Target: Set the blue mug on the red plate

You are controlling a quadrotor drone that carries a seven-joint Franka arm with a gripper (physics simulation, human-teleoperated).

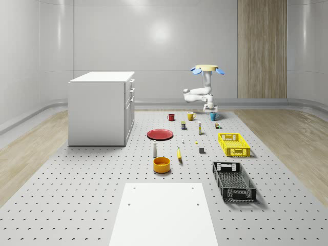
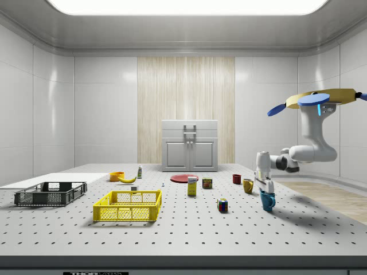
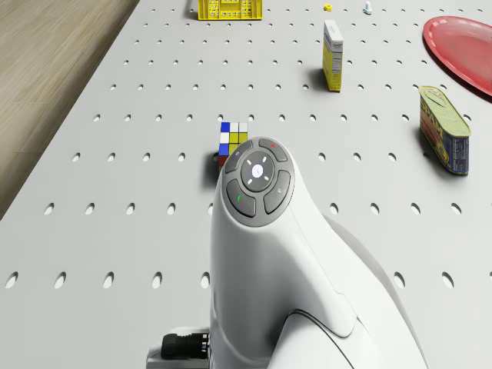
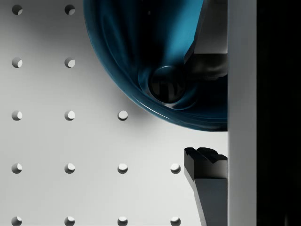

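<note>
The blue mug [image 1: 213, 116] [image 2: 268, 201] stands on the perforated table at its far end. My gripper [image 1: 210, 109] [image 2: 265, 189] [image 4: 205, 112] points down right over it and is open. One finger reaches inside the mug [image 4: 141, 52] and the other is outside its wall, with a gap left on the outer side. The drone [image 1: 206, 68] [image 2: 321, 100] hovers high, just beyond the mug. The red plate [image 1: 160, 134] [image 2: 184, 178] [image 3: 465, 46] lies flat nearer the table's middle, well apart from the mug.
A yellow mug [image 1: 190, 116] and a red mug [image 1: 171, 117] stand near the blue one. A Rubik's cube [image 3: 233, 142], a can [image 3: 444, 129] and a box [image 3: 332, 55] lie between mug and plate. A yellow crate [image 1: 233, 144], a black crate [image 1: 233, 180] and a white cabinet [image 1: 101, 107] stand farther off.
</note>
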